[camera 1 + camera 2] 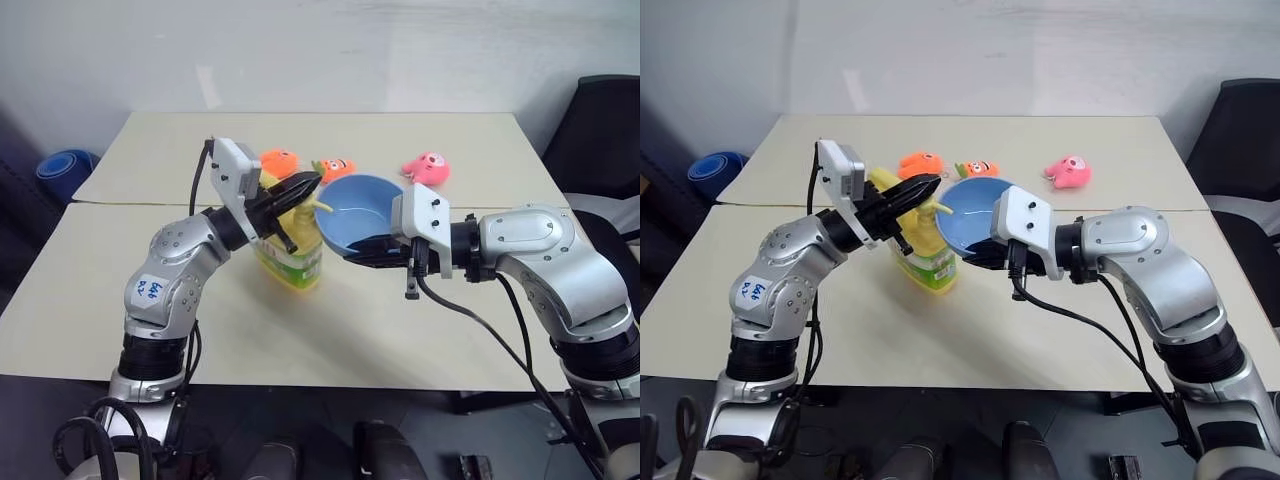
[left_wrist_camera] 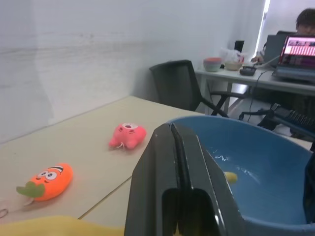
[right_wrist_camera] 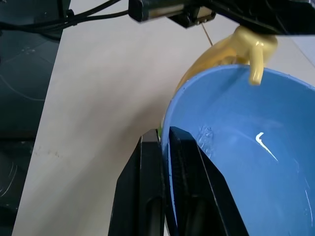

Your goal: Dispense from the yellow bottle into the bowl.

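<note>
The left hand (image 1: 300, 187) is clenched empty, fingers pressed together atop the yellow bottle (image 1: 290, 255) on the table (image 1: 300, 330). The right hand (image 3: 165, 182) pinches the bowl (image 1: 360, 212), tilted at the nozzle. Beyond lie a carrot toy, a plain orange toy and a pink toy (image 1: 428, 167).

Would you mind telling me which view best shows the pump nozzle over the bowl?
The right wrist view: the nozzle hangs just above the bowl rim, spout pointing inside. Both eye views show the nozzle small, partly behind the shut left gripper. The left wrist view shows its yellow tip inside the bowl.
</note>
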`<action>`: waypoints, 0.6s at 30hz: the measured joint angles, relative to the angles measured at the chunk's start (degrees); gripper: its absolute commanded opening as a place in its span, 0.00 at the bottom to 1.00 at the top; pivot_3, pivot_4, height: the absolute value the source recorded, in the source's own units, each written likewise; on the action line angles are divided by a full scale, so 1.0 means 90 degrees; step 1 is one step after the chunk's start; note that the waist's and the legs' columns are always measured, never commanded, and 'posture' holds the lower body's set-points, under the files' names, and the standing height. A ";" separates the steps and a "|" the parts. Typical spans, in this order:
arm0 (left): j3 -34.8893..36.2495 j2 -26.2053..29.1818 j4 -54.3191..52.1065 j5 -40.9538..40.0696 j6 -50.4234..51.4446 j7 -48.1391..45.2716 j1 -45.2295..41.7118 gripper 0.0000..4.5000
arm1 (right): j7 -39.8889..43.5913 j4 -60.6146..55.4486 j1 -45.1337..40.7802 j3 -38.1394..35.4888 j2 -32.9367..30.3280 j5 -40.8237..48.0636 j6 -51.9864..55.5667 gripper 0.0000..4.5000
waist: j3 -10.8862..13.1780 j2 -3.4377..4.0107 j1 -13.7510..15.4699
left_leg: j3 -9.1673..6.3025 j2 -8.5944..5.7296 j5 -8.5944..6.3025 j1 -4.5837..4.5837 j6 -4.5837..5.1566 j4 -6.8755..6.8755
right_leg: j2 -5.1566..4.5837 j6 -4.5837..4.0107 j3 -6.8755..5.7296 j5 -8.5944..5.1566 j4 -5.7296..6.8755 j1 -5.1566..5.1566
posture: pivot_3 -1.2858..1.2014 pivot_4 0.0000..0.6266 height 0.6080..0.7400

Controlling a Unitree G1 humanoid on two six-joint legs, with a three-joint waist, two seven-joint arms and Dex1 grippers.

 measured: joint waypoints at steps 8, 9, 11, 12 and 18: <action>0.1177 0.1114 -0.0172 -0.0972 0.0095 -0.1058 0.0518 0.01 | 0.0332 0.1883 0.1181 -0.0495 -0.0432 -0.0559 -0.1903 0.00 | 0.0022 -0.0022 -0.0042 | 0.0005 -0.0002 0.0000 -0.0101 0.0000 0.0000 | 0.0001 0.0000 0.0000 0.0000 0.0015 -0.0113 | 0.52 0.24 1.00; 0.1253 0.1220 -0.0180 -0.0974 0.0095 -0.1163 0.0731 0.01 | 0.0341 0.2219 0.1336 -0.0518 -0.0444 -0.0662 -0.2134 0.00 | 0.0024 -0.0020 -0.0041 | 0.0005 -0.0003 0.0000 -0.0103 0.0000 0.0003 | 0.0000 0.0000 0.0001 0.0000 0.0011 -0.0112 | 0.52 0.24 1.00; 0.1336 0.1411 -0.0227 -0.0961 -0.0001 -0.1386 0.1277 0.01 | 0.0421 0.3035 0.1580 -0.0514 -0.0408 -0.0878 -0.2857 0.00 | 0.0034 -0.0018 -0.0029 | 0.0005 -0.0006 0.0000 -0.0106 0.0001 0.0016 | -0.0001 0.0000 0.0002 0.0000 0.0002 -0.0110 | 0.52 0.24 1.00; 0.1343 0.1567 -0.0322 -0.0886 -0.0155 -0.1578 0.1698 0.01 | 0.0467 0.3485 0.1666 -0.0528 -0.0376 -0.0963 -0.3348 0.00 | 0.0037 -0.0013 -0.0032 | 0.0006 -0.0006 0.0000 -0.0104 0.0002 0.0017 | -0.0001 0.0000 0.0004 0.0001 0.0005 -0.0109 | 0.52 0.24 1.00; 0.1584 0.1768 -0.0298 -0.0134 -0.1363 -0.2093 0.3694 0.04 | 0.0899 0.5094 0.2043 -0.0839 -0.0234 -0.0980 -0.4832 0.35 | 0.0063 0.0026 -0.0020 | 0.0008 -0.0001 0.0000 -0.0099 0.0001 0.0017 | 0.0000 -0.0002 0.0005 0.0001 0.0009 -0.0104 | 0.52 0.24 1.00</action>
